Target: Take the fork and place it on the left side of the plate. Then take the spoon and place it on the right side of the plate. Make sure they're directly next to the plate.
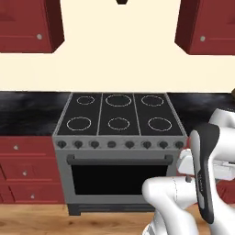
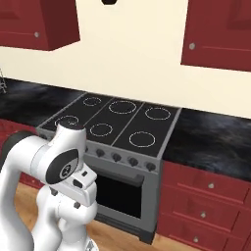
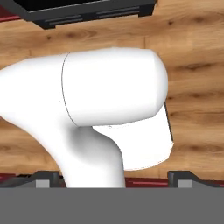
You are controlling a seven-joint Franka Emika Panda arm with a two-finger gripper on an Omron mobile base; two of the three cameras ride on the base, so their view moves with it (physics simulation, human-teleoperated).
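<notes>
Dark fingertips (image 3: 43,178) of the gripper (image 3: 113,180) stood wide apart, grasping nothing, above the wood floor (image 3: 192,65). The white arm and the stove (image 1: 118,151) base, cut off, showed beyond them. Where the fork lay relative to the gripper could not be told.

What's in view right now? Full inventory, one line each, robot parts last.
Stove: one, grey body with black glass top, six ring burners, centre of the counter run.
Stove knobs: a row, dark, along the stove's front panel.
Oven door: one, grey with dark window, below the knobs.
Counter: black, either side of the stove.
Upper cabinets: two, dark red, left and right above the counter.
Lower drawers: dark red, flanking the stove.
Floor: wood planks.
Arm: white, dark joints, folded low before the stove.
End effector: fingertips wide apart, open, holding nothing, pointing at the floor.
</notes>
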